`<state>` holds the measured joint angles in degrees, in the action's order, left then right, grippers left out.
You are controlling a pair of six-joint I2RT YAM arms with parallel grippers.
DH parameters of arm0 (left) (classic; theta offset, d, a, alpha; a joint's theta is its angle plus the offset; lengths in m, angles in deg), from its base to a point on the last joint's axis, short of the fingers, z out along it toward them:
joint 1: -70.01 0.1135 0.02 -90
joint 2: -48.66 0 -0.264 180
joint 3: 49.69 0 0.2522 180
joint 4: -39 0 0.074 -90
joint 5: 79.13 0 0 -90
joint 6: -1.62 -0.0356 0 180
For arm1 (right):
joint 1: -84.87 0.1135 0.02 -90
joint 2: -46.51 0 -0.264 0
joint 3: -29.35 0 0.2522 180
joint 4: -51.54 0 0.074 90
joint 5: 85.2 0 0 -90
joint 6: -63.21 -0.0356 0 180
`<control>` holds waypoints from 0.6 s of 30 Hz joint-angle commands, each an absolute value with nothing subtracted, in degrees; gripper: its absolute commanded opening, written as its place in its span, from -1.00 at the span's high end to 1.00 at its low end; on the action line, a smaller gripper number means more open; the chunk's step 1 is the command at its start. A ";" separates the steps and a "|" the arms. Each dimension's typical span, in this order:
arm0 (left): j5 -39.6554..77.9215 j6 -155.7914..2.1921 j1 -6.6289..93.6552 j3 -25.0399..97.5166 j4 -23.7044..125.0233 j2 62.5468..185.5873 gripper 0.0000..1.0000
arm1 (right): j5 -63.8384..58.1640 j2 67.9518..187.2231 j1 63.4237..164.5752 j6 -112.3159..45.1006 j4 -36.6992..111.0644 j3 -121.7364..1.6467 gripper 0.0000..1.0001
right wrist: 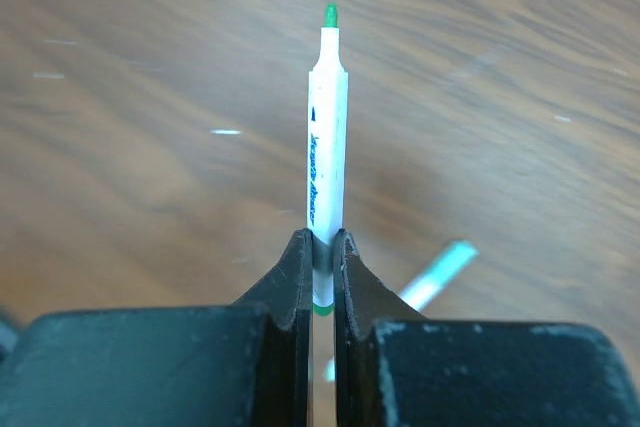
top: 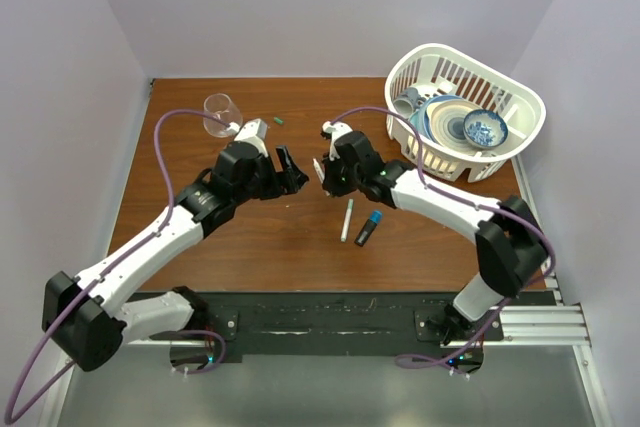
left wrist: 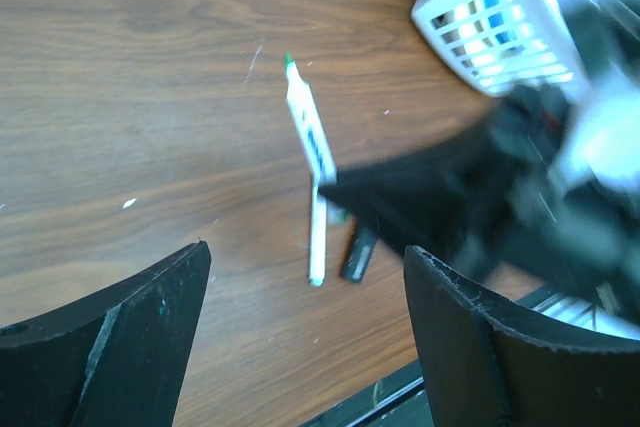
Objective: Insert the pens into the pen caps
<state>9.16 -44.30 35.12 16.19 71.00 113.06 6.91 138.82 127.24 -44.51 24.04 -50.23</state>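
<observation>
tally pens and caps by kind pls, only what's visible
White pens: 2, one in the right hand, one on the table
Black marker: 1
Blue cap: 1, at the marker's end
Green cap, loose: 1
Total: 5

One white pen point(right wrist: 326, 147), green tip bare, stands pinched by its tail in the right gripper point(right wrist: 322, 244). A second white pen point(top: 347, 219) lies flat on the table point(top: 250, 237) beside the black marker point(top: 365, 235), which has a blue cap point(top: 375, 218) at its far end. A tiny green cap point(top: 279, 119) sits well apart.
</observation>
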 commanded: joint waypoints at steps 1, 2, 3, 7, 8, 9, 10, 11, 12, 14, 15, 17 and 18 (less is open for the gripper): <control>9.56 -41.36 35.47 21.10 66.83 115.36 -0.64 | 8.06 132.56 129.26 -49.99 29.78 -47.35 1.00; 9.29 -41.44 35.38 21.28 66.30 115.54 -0.64 | 7.62 131.07 129.34 -50.78 29.95 -47.08 1.00; 8.51 -41.62 35.38 21.37 65.95 115.63 -0.64 | 7.36 130.45 129.61 -51.14 30.04 -46.90 1.00; 6.57 -41.62 35.38 21.99 66.03 117.47 -0.63 | 6.13 127.72 130.57 -52.46 30.57 -45.94 1.00; 6.48 -41.53 35.47 22.16 65.95 117.65 -0.63 | 6.04 127.37 130.84 -52.81 30.66 -45.85 1.00; 6.30 -41.27 35.38 22.16 65.60 118.00 -0.63 | 6.03 126.58 131.45 -52.90 30.75 -45.67 1.00; 6.21 -41.10 35.38 22.25 65.33 118.44 -0.63 | 5.95 126.23 131.72 -53.16 30.75 -45.32 1.00; 6.21 -41.01 35.38 22.25 64.90 118.71 -0.62 | 5.86 125.79 131.98 -53.51 30.92 -45.23 1.00; 6.13 -41.01 35.38 22.34 64.72 118.97 -0.62 | 5.77 125.61 132.33 -53.86 30.92 -45.06 1.00; 6.13 -41.01 35.38 22.69 64.54 119.85 -0.62 | 5.68 124.64 132.77 -54.47 31.19 -44.62 1.00; 5.86 -41.09 35.38 22.87 64.54 120.29 -0.62 | 5.68 124.47 133.12 -54.65 31.19 -44.53 1.00; 5.69 -41.18 35.38 23.13 64.45 121.08 -0.59 | 5.33 123.85 133.56 -55.18 31.45 -44.44 1.00; 6.03 -41.27 35.38 23.13 64.19 121.34 -0.54 | 5.33 123.68 133.82 -55.36 31.45 -44.44 1.00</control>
<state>7.36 -41.83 35.12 20.41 67.13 120.34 6.32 126.23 132.95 -53.27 28.61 -44.79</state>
